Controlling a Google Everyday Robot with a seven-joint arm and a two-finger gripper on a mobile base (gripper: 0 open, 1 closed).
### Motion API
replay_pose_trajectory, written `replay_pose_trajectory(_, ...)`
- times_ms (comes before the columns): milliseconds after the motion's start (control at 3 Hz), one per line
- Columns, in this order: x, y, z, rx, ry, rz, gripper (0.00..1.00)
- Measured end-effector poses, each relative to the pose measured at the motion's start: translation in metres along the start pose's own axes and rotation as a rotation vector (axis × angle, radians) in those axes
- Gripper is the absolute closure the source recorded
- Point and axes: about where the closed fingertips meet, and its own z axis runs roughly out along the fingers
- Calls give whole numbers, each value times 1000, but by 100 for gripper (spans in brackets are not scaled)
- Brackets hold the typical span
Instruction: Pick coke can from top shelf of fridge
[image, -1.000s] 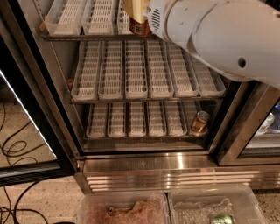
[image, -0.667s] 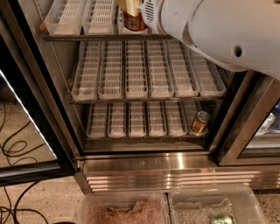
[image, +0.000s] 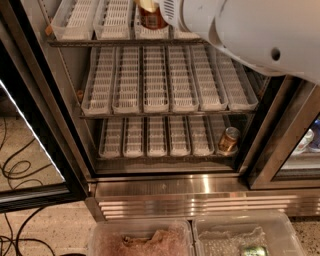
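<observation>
Coke can (image: 151, 19): positioned at the front of the top shelf (image: 125, 42) of the fridge (image: 165, 187), in the third white lane tray from the left. Only its lower red body is in view. The upper part is cut off by the top edge of the view.

Gripper (image: 156, 6): located at the top edge of the view, immediately at the can's upper right side, at the end of the white arm (image: 260, 35) that enters from the right. Most of it lies beyond the frame edge. It is clamped on the can.

Obstructions: the arm covers the right-hand part of the top shelf and the rear right corner of the middle rack (image: 170, 114).

Other items: a copper-gold can (image: 229, 140) sits on the bottom rack (image: 165, 156), in the rightmost tray. The black-framed door (image: 30, 150) stands open at left. Two clear bins (image: 140, 223) sit below the ribbed base. The right bin holds a green can (image: 254, 250), cut off by the lower edge. The contents of the left bin are indistinct.
</observation>
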Motion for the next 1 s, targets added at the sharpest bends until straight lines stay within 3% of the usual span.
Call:
replay_pose_trajectory(333,17,-5,-7,0,41,15,100)
replay_pose_trajectory(667,43,-19,-26,31,91,43,100)
replay_pose_trajectory(1000,44,-20,-27,34,93,44,100)
